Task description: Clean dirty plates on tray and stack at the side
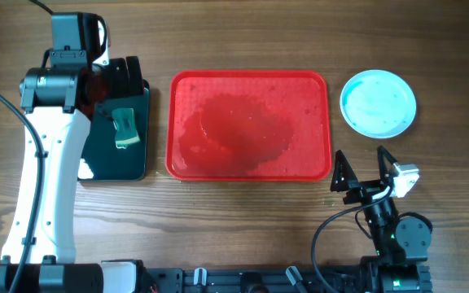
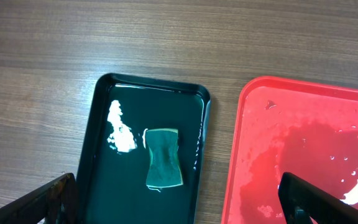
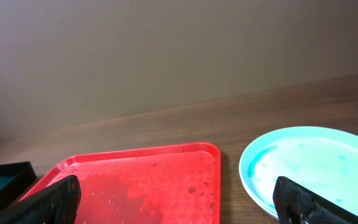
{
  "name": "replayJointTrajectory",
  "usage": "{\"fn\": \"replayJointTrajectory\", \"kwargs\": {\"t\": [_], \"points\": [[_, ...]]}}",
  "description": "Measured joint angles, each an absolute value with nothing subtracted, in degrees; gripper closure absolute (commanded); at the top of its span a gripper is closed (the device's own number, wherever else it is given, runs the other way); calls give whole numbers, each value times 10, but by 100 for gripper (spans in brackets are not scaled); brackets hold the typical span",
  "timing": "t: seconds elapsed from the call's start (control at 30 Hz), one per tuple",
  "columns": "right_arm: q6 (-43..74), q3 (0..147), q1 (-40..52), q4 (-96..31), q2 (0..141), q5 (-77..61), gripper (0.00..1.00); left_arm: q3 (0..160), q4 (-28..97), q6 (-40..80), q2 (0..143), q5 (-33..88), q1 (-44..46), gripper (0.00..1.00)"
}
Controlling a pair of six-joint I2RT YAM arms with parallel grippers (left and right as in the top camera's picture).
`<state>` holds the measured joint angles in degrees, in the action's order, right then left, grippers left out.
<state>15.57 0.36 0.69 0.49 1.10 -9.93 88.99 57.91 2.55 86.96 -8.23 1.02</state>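
Surface: a brown wood-grain surface [image 1: 243, 220] carries everything.
Red tray: the large red rectangular plastic tray [image 1: 251, 76], with rounded corners and a raised rim, lies at the centre. No plate is on it, only a glossy film of water [image 1: 243, 130] pooled in its middle.
Plates: a round, shallow, pale turquoise plate [image 1: 379, 102] sits just past the tray's right end, not touching it, with faint teal streaks on its face. Whether others lie beneath it cannot be told. This looks like the stacking spot.
Sponge: a small green sponge [image 1: 125, 129], pinched at the waist, lies in a smaller dark green tray [image 1: 129, 165] left of the red one, beside a white patch of glare, probably so drips stay off the wood.
Left claw [image 2: 176, 186]: released, jaws wide, above the sponge, grasping nothing.
Right claw [image 1: 363, 169]: released and empty, near the surface's front edge, facing tray and plate.
Progress: judged nearly done, since the tray is bare.
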Motion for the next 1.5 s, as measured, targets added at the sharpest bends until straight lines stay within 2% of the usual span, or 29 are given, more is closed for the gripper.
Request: {"fn": "replayJointTrajectory", "kwargs": {"t": [0.83,0.97,1.03,1.13,1.3,1.4,1.5], "points": [[158,4,7,5,11,-89,0,890,581,25,869,-82,11,0],[158,4,7,4,10,-89,0,874,575,27,826,-96,44,0],[158,4,7,5,10,-89,0,842,533,27,769,-97,66,0],[159,4,7,5,8,-89,0,738,408,29,641,-87,74,0],[162,4,7,5,7,-89,0,446,131,30,440,-29,73,0],[163,4,7,5,7,-89,1,288,20,32,335,5,62,0],[163,4,7,4,7,-89,0,173,-42,50,229,27,37,0]]}}
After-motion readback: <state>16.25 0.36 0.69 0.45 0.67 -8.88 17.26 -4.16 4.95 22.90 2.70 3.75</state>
